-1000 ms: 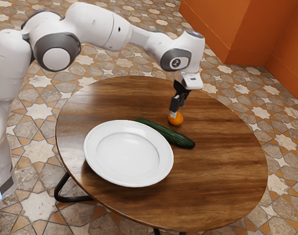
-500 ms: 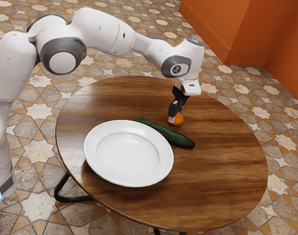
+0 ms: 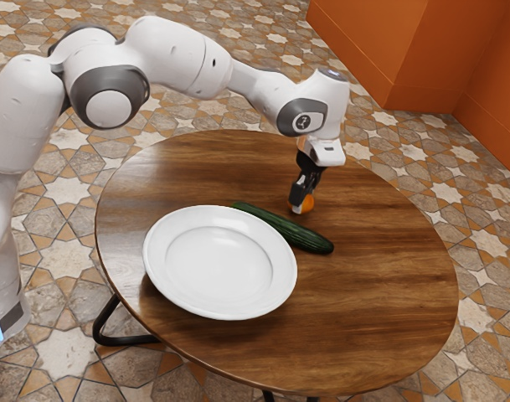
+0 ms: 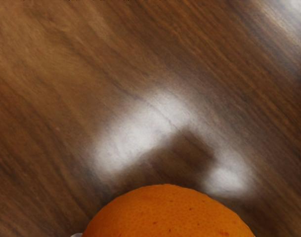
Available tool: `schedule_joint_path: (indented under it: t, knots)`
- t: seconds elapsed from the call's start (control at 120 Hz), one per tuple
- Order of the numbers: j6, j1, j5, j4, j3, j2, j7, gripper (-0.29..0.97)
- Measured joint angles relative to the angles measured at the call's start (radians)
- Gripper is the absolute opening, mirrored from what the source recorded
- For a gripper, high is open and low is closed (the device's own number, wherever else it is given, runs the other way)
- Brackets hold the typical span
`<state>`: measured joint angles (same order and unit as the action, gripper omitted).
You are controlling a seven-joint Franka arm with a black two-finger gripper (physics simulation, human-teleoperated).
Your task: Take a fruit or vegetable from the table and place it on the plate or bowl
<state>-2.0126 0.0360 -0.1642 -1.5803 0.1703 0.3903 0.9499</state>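
A small orange (image 3: 306, 202) rests on the round wooden table (image 3: 380, 276), just behind the middle of a dark green cucumber (image 3: 284, 227). My gripper (image 3: 302, 201) points straight down over the orange, its black fingers low on either side and shut on it. Much of the fruit is covered by the fingers. In the wrist view the orange (image 4: 167, 212) sits right under my hand, with its shadow on the wood beyond it. A large white plate (image 3: 219, 261) lies on the table toward the exterior view's left of the cucumber.
The cucumber lies diagonally between the orange and the plate, close to the plate's far rim. Bare wood spreads over the table's right and near parts. Orange walls (image 3: 422, 50) stand behind at the upper right, and patterned tile floor surrounds the table.
My hand has come down over the orange, so the fingers now reach down its sides. The orange, cucumber and plate have stayed in place.
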Motion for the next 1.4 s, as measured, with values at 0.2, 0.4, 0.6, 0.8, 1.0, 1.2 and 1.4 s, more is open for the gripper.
schedule_joint_path:
  t: [0.2, 0.4, 0.6, 0.8, 1.0, 1.2, 1.4]
  knots:
    - [-0.001, 0.003, -0.003, 0.000, 0.026, -0.037, -0.001, 0.26]
    - [0.042, 0.010, -0.004, -0.096, 0.029, -0.279, -0.001, 0.26]
    - [0.071, -0.002, -0.004, -0.431, -0.115, -0.585, -0.016, 0.30]
    - [0.052, 0.017, -0.002, -0.573, -0.232, -0.660, -0.051, 0.31]
    - [0.035, 0.015, -0.001, -0.634, -0.306, -0.715, -0.087, 0.31]
    - [0.028, 0.015, -0.002, -0.641, -0.317, -0.720, -0.116, 0.41]
    - [0.019, 0.015, -0.005, -0.640, -0.351, -0.717, -0.137, 0.62]
